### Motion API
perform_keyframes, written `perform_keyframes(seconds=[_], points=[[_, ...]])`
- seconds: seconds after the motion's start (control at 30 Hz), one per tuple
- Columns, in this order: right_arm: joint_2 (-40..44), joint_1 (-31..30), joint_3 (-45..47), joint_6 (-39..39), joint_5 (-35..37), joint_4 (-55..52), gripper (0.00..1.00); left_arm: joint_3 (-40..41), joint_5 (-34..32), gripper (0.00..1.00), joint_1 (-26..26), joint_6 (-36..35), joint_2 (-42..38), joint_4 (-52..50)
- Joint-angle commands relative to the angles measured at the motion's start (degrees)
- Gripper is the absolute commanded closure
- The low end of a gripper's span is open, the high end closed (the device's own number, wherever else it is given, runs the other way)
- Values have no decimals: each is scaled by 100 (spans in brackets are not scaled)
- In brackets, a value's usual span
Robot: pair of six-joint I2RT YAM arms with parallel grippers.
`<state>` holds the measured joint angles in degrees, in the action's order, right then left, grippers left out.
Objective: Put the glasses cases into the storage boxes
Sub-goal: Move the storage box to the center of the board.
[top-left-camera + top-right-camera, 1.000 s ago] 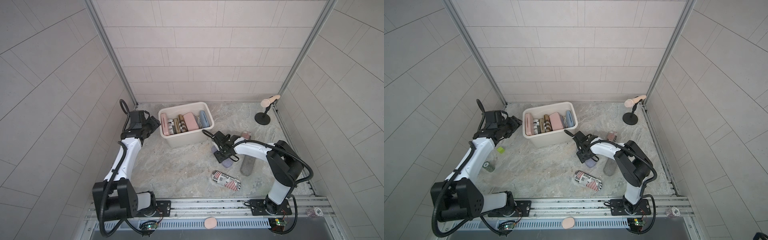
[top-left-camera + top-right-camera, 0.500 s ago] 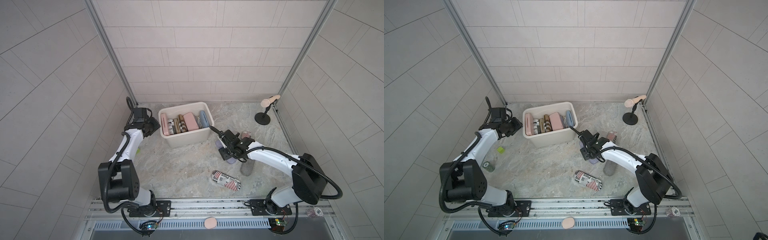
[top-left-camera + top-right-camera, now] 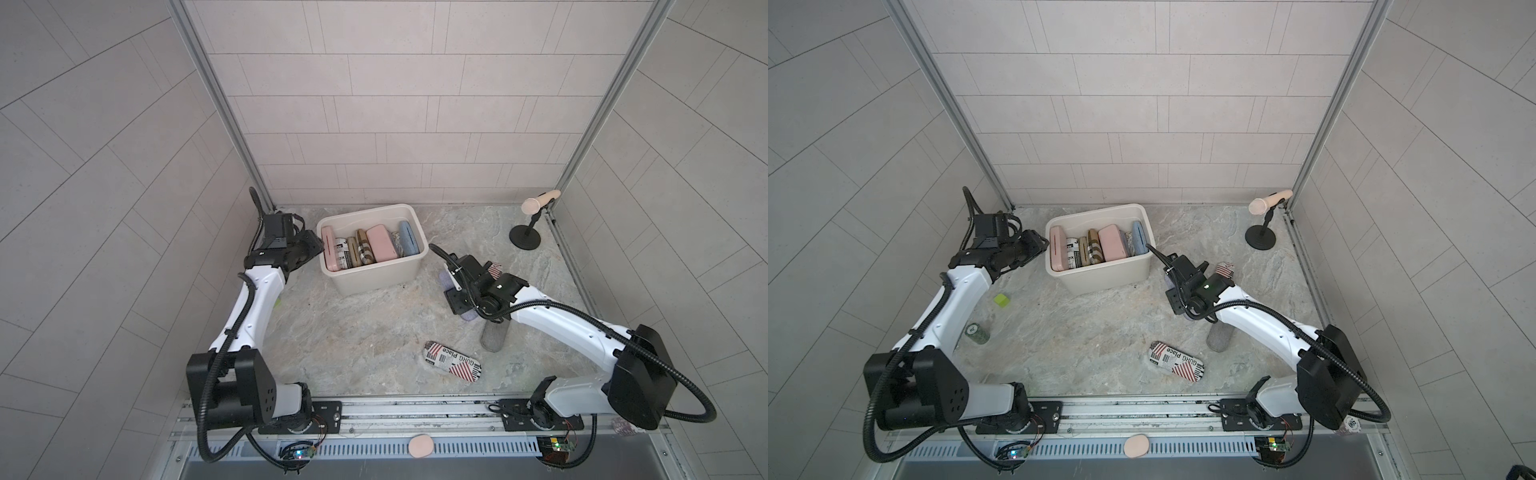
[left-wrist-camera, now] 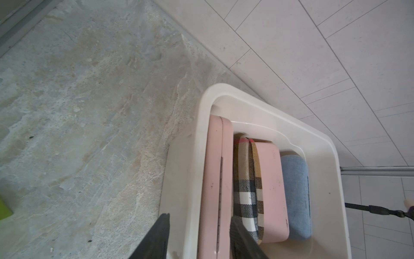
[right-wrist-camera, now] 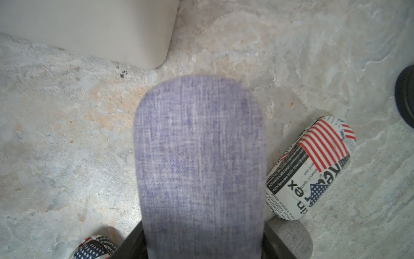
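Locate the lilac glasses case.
The lilac glasses case is clamped in the right gripper, seen in the right wrist view, just right of the cream storage bin and beside a flag-print case.

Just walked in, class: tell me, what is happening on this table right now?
The right gripper is shut on a lilac case near the bin. The left gripper straddles the bin's wall and a pink case standing inside; others are packed alongside. Two flag-print cases and a grey case lie outside.

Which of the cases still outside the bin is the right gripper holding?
The lilac case, clamped in the right gripper. The flag-print case beside it, the flag-print case at the front and the grey case lie free on the tabletop.
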<state>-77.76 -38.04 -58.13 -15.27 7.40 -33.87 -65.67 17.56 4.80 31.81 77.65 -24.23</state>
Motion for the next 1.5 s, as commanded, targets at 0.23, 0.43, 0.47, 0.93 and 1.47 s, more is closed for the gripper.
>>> perform_keyframes(seconds=[0.23,0.43,0.47,0.93,1.47], points=[[112,9,-67,-65,133,-43,54,-69,-285,54,-5,-171,285,-308],[190,10,60,-85,149,29,54,-59,-531,57,-10,-242,382,-363],[214,13,67,-88,138,37,54,-59,-496,58,-5,-262,416,-360],[423,14,224,-142,157,135,53,-516,-182,67,-346,-831,973,-797],[1001,104,-437,-566,605,-207,53,-715,-322,100,-1920,-1223,785,-1171]])
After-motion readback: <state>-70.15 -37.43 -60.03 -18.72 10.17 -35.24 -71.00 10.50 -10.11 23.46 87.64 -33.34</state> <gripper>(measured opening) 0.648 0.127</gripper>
